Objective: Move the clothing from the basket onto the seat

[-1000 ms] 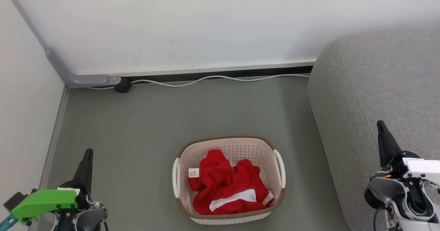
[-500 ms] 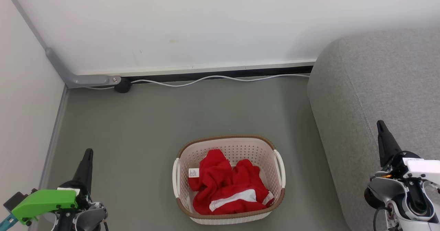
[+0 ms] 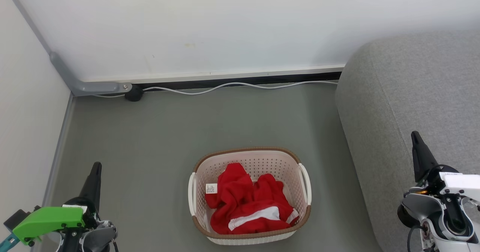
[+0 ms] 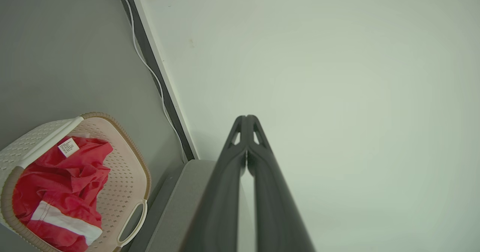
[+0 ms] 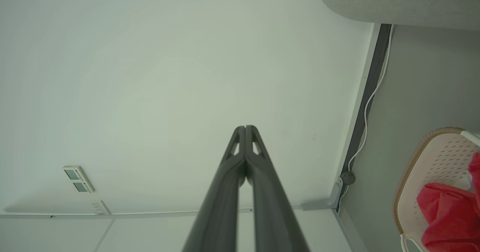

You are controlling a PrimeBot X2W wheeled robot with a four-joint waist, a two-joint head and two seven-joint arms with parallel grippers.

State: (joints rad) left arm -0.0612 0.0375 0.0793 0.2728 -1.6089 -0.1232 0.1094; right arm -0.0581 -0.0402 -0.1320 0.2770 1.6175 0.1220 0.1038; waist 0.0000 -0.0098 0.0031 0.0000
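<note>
The red clothing (image 3: 249, 203) with a white band and a white label lies crumpled inside the cream basket (image 3: 249, 155) on the grey floor, low in the head view's middle. The grey seat (image 3: 412, 94) rises at the right. My left gripper (image 3: 96, 165) stands shut at the lower left, well left of the basket, with nothing in it. My right gripper (image 3: 414, 135) is shut too, in front of the seat's edge, right of the basket. In the left wrist view the shut fingertips (image 4: 246, 117) point at the wall, with the clothing (image 4: 60, 192) at the lower left.
A white wall runs along the back, with a white cable (image 3: 240, 85) and a dark plug (image 3: 134, 93) at its foot. A grey conduit (image 3: 67, 75) slants down the left corner. Another wall closes the left side. Wall sockets (image 5: 78, 179) show in the right wrist view.
</note>
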